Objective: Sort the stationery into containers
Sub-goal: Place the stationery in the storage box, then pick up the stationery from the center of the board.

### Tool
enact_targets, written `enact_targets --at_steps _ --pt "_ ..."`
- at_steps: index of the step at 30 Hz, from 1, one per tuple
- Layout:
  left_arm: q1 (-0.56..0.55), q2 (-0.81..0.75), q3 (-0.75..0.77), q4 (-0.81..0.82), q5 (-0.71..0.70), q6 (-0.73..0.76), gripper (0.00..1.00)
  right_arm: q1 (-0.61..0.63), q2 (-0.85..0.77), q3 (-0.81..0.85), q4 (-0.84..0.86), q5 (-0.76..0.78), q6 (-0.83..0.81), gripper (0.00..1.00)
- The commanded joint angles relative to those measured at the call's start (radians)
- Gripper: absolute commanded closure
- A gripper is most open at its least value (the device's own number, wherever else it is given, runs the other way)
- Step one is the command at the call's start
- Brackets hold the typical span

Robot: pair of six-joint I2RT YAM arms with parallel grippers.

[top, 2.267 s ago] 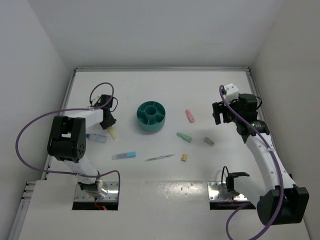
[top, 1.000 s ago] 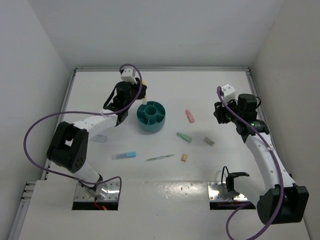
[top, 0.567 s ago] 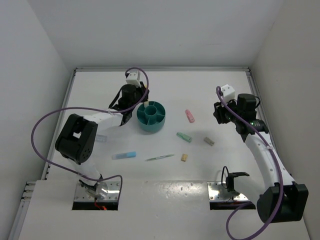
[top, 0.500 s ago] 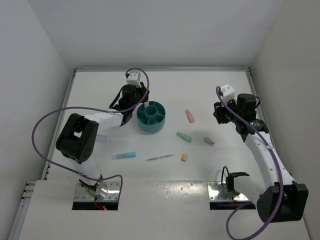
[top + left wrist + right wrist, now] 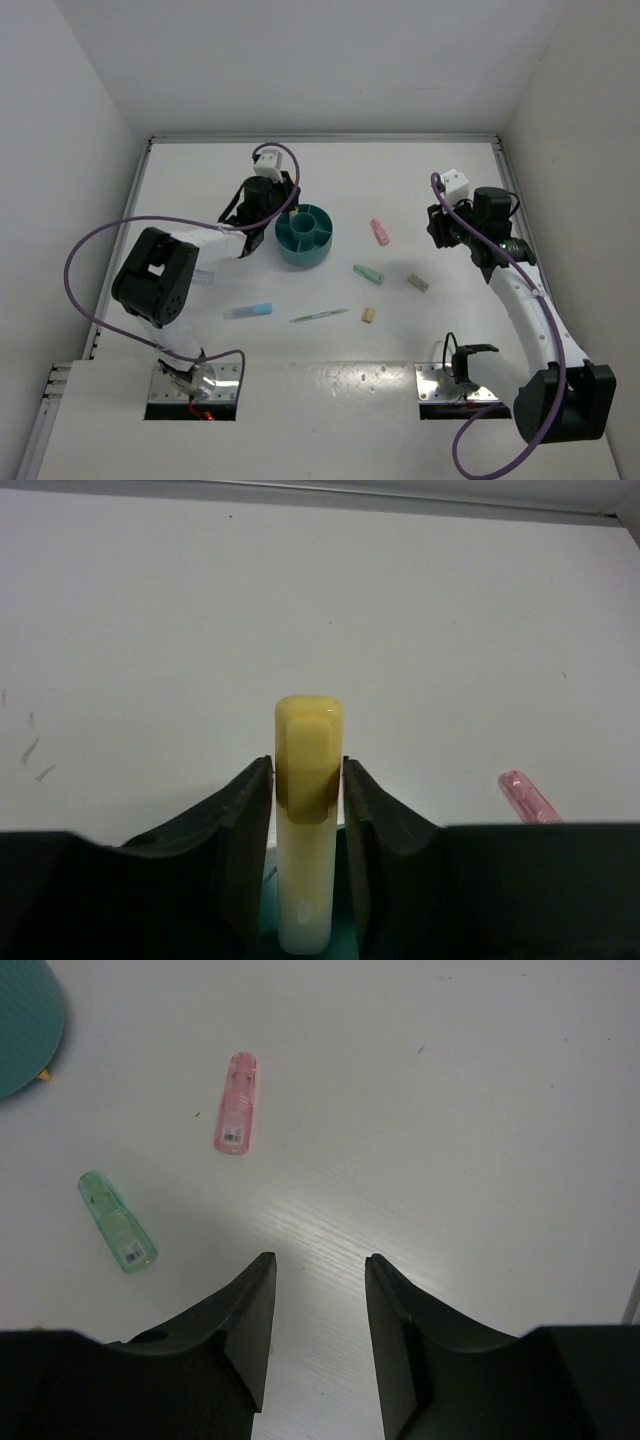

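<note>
My left gripper [image 5: 286, 211] is shut on a yellow stubby stick [image 5: 308, 780], held upright at the left rim of the teal round organiser [image 5: 304, 233]. A sliver of teal shows under the stick in the left wrist view [image 5: 263, 905]. My right gripper [image 5: 438, 228] is open and empty above bare table, its jaws apart in the right wrist view [image 5: 320, 1260]. A pink stick [image 5: 379, 231], a mint-green stick [image 5: 369, 272], a beige stick [image 5: 417, 283], a tan block [image 5: 368, 315], a thin green pen [image 5: 320, 315] and a blue-capped tube [image 5: 248, 311] lie on the table.
A clear item with a blue end [image 5: 200, 277] lies at the left near the left arm. The right wrist view shows the pink stick [image 5: 237, 1103], the mint-green stick [image 5: 118, 1221] and the organiser's edge [image 5: 25, 1025]. White walls enclose the table.
My left gripper has carried the yellow stick from the table's left side up to the organiser's left rim. My right arm has barely moved.
</note>
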Motion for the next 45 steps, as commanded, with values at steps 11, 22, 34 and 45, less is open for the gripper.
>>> enact_targets --at_steps 11,22,34,45 --pt "-0.011 -0.132 0.026 -0.040 0.027 0.017 0.56 0.004 0.001 -0.005 0.032 0.003 -0.009 0.57" --pt "0.035 -0.379 0.107 -0.473 -0.126 -0.196 1.00 0.004 0.056 0.052 -0.027 -0.020 -0.004 1.00" --pt "0.067 -0.914 -0.298 -0.970 -0.009 -0.451 0.30 0.023 0.253 0.182 -0.195 -0.152 -0.062 0.61" --pt "-0.067 -1.078 -0.475 -1.218 -0.067 -1.063 0.43 0.032 0.317 0.182 -0.230 -0.225 -0.085 0.84"
